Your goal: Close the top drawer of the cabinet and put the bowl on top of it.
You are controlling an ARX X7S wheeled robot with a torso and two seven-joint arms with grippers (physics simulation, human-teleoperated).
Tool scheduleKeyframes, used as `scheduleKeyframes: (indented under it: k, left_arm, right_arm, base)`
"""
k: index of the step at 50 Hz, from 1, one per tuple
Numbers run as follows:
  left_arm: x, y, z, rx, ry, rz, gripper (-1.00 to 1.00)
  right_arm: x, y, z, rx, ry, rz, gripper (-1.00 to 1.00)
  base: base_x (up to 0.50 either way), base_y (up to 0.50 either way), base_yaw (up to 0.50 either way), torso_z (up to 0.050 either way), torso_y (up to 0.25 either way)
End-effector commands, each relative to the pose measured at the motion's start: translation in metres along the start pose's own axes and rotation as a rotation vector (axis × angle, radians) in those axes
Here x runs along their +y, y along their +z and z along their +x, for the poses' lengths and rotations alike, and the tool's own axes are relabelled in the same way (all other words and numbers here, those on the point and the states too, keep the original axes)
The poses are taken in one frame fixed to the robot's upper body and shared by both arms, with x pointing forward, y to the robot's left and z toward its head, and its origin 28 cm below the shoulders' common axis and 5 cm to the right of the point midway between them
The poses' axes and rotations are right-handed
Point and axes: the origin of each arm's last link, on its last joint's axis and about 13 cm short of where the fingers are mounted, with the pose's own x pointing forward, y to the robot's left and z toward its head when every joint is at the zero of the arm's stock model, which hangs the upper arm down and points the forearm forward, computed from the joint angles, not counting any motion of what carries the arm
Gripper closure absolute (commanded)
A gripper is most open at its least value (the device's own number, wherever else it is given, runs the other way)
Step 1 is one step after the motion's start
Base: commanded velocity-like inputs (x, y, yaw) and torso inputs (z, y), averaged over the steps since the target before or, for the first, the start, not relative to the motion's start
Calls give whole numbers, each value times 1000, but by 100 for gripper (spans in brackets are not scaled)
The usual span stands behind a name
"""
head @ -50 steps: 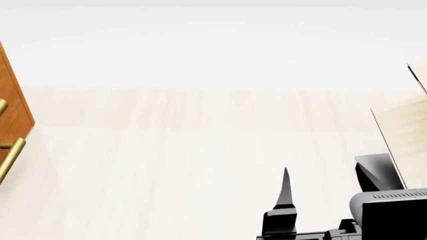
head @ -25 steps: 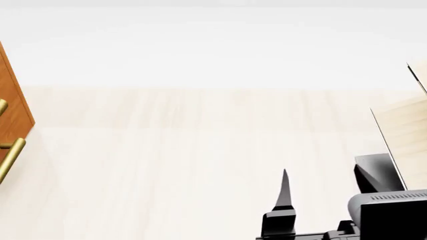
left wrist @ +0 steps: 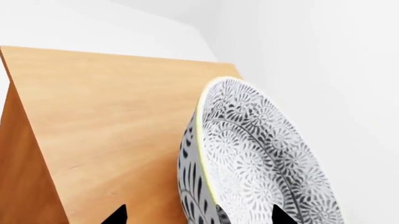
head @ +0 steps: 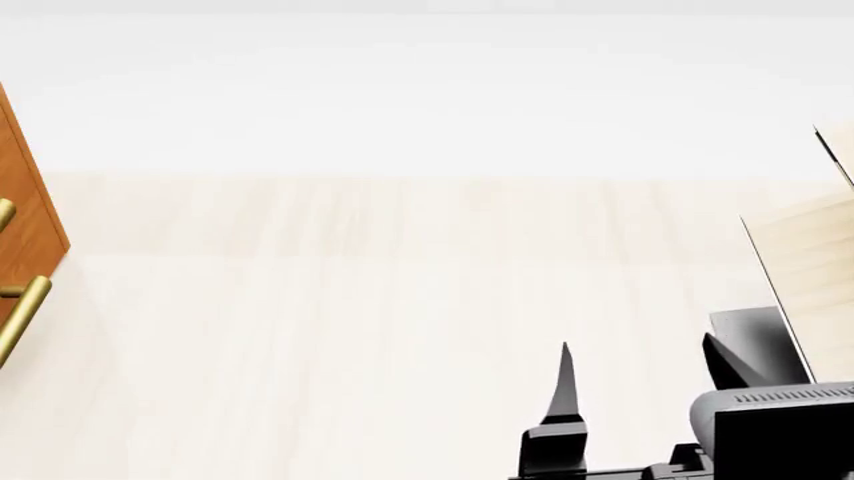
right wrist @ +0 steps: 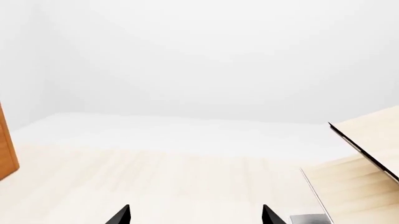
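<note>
Currently the floor (head: 400, 300), pale wood, fills most of the head view. The cabinet (head: 24, 210) is cut off at the left edge of that frame, with brass handles (head: 24, 315) showing on its front; whether the top drawer is shut cannot be told. In the left wrist view the cabinet's flat wooden panel (left wrist: 106, 130) fills the left half, and the bowl (left wrist: 262, 158) is seen at lower right, rim-on against that panel. The left gripper (left wrist: 198, 215) is spread, one fingertip each side of the bowl; actual grip cannot be told. The right gripper (right wrist: 196, 215) is spread wide, nothing held, high over the floor. A pale slatted structure (head: 814, 260) is seen at right edge.
</note>
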Motion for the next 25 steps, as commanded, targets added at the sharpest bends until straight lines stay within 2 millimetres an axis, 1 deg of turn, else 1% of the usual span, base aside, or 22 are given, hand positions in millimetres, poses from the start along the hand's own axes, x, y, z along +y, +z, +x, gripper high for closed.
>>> scheduleKeyframes:
  k: [1, 12, 16, 25]
  left_arm:
    - [-3, 2, -7, 9, -30, -13, -100]
    - [-11, 7, -26, 13, -58, -10, -100]
    - [-9, 9, -30, 1, -22, -11, -100]
    - [-6, 11, -48, -27, -54, -2, -100]
  right_arm:
    - [-2, -4, 2, 9, -5, 6, -100]
    - [0, -5, 3, 10, 2, 2, -100]
    - [0, -5, 4, 11, 3, 2, -100]
    - [1, -6, 5, 12, 13, 2, -100]
  base:
    - [0, 0, 0, 0, 0]
    - [0, 0, 0, 0, 0]
    - [0, 0, 0, 0, 0]
    - [0, 0, 0, 0, 0]
